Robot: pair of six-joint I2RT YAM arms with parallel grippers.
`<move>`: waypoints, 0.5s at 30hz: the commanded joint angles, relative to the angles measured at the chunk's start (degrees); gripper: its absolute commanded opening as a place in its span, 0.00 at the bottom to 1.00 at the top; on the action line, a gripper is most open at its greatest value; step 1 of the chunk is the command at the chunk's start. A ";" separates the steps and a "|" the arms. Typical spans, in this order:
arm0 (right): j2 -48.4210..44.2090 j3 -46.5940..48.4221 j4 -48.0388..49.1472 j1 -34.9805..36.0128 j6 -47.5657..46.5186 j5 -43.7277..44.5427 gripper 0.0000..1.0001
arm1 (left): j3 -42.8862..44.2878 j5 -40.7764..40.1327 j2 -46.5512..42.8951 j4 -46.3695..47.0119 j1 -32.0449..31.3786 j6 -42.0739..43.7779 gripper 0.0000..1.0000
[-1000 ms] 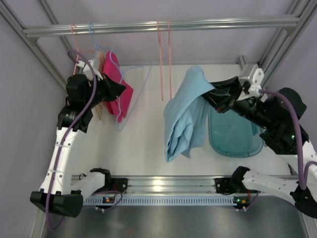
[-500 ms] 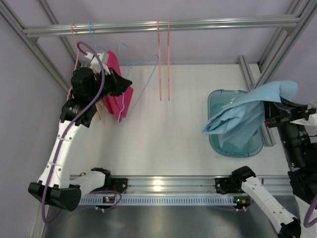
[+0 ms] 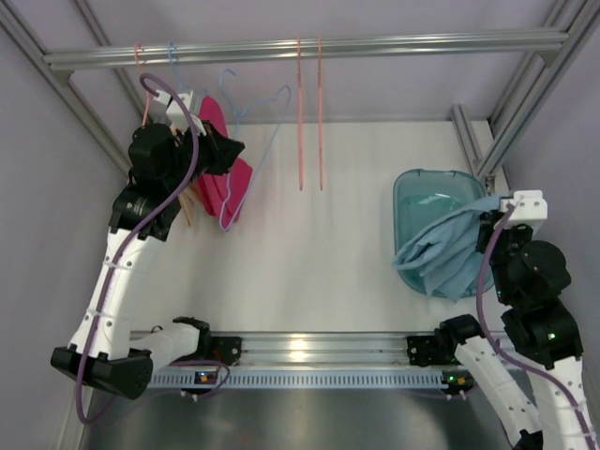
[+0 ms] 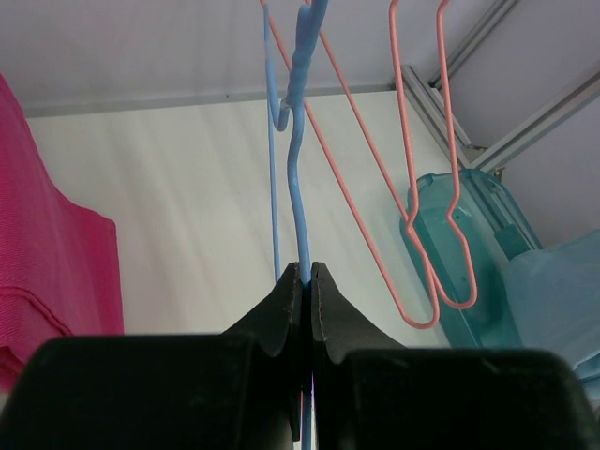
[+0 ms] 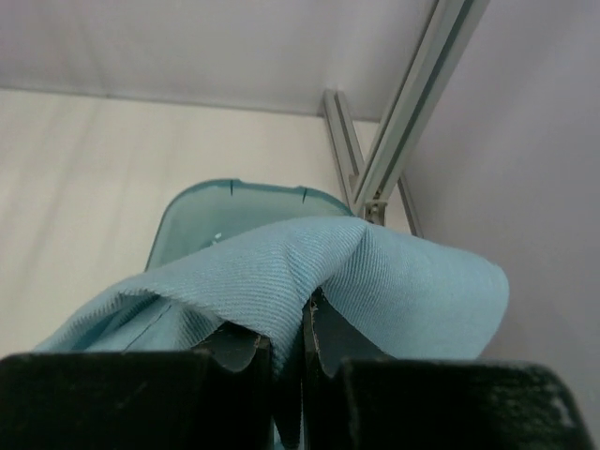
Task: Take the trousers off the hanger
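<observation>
My right gripper (image 3: 489, 230) (image 5: 302, 314) is shut on a fold of the light blue trousers (image 3: 441, 258) (image 5: 375, 272). They dangle free of any hanger over the near rim of the teal bin (image 3: 436, 187). The magenta trousers (image 3: 217, 183) (image 4: 56, 272) hang at the far left, just behind my left gripper (image 3: 234, 145) (image 4: 307, 272). That gripper is shut on the wire of the blue hanger (image 3: 258, 117) (image 4: 298, 169). The arm hides what holds the magenta pair.
Two bare pink wire hangers (image 3: 309, 112) (image 4: 422, 187) hang from the metal rail (image 3: 375, 45) across the back. Frame posts stand at the back right corner (image 5: 394, 141). The bin (image 5: 234, 211) sits at the table's right side.
My right arm has swung right and drawn back, carrying the light blue trousers from the table's middle to over the bin. My left gripper has risen slightly with the blue hanger.
</observation>
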 commanded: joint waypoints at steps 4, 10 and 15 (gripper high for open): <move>4.49 -6.83 17.47 -0.81 -4.41 3.52 0.00 | 1.03 -3.46 -2.60 3.15 -0.28 2.37 0.00; 17.75 -10.53 27.60 -0.89 -5.83 4.67 0.00 | 2.69 -2.76 -2.69 1.75 -0.54 5.35 0.00; 30.12 -10.89 35.93 -1.42 -6.97 2.65 0.03 | 6.03 -5.30 -1.11 -0.89 -1.86 8.34 0.00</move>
